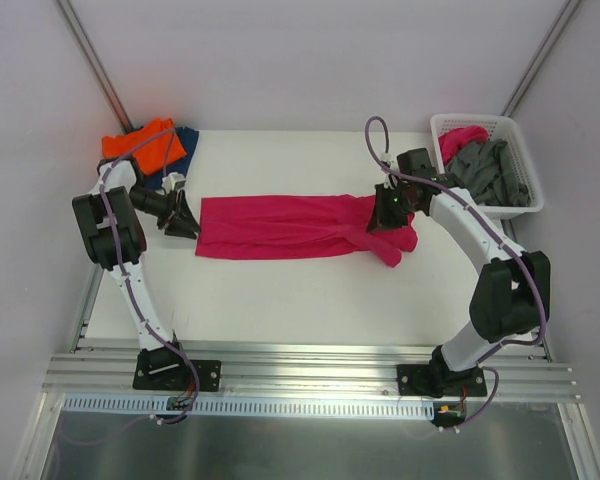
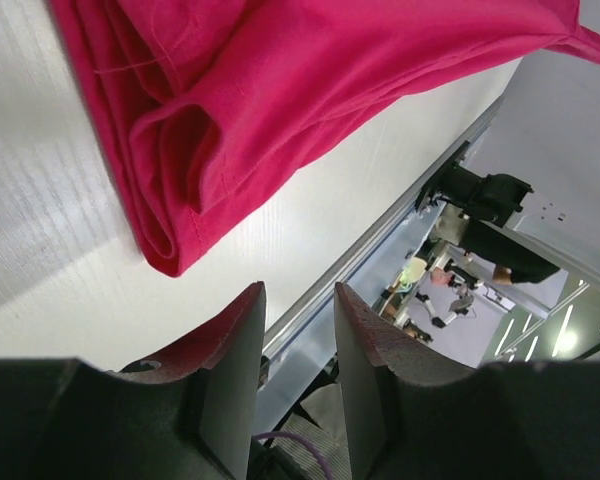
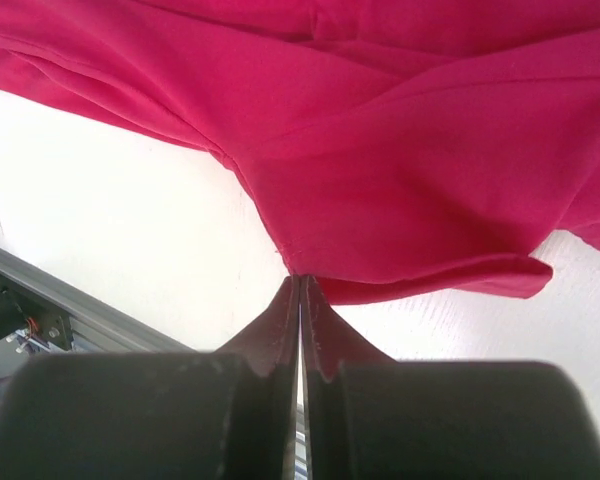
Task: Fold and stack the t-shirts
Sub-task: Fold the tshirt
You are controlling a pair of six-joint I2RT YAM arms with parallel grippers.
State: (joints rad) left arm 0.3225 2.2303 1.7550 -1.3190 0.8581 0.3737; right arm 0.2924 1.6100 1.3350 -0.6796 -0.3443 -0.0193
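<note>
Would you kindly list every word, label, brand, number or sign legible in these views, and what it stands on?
No readable text anywhere.
The magenta-pink t-shirt, the orange t-shirt and the white basket carry no visible print or label.
The background room in the left wrist view is too blurred to show any lettering.

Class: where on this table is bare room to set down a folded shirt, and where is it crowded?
Free: the near strip of table between magenta shirt and front rail; the far strip behind it, from dark blue shirt to basket. Crowded: far-left corner, with orange shirt and left gripper; right end, where the right gripper pinches the magenta shirt.
</note>
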